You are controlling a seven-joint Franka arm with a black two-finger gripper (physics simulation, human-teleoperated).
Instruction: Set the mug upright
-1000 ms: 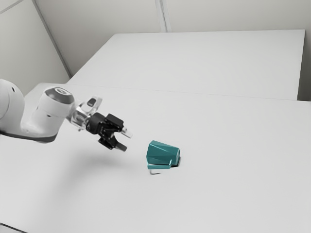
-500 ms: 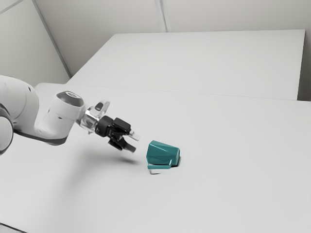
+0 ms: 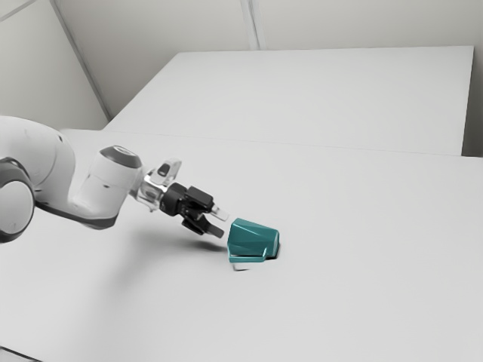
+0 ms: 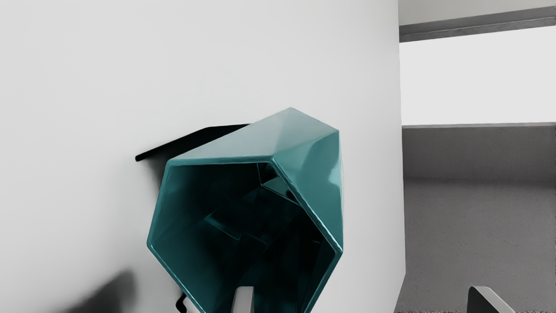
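The teal faceted mug lies on its side on the white table, its handle low on the side toward the exterior view's bottom. My gripper is right beside the mug's mouth end, tilted down, with open fingers. In the wrist view the mug turns its dark hollow mouth to the camera. The gripper shows two fingertips wide apart, one overlapping the mouth and the other off beyond the rim. Whether the first fingertip is inside the mug I cannot tell.
The white table extends around the mug, and a second white surface lies behind it. Pale walls stand at the back. A dark line crosses the exterior view's bottom left corner. In the wrist view a grey floor lies beyond the table's edge.
My hand has moved toward the exterior view's right and slightly down, closing the gap to the mug. The mug has stayed where it was, and the fingers are still apart.
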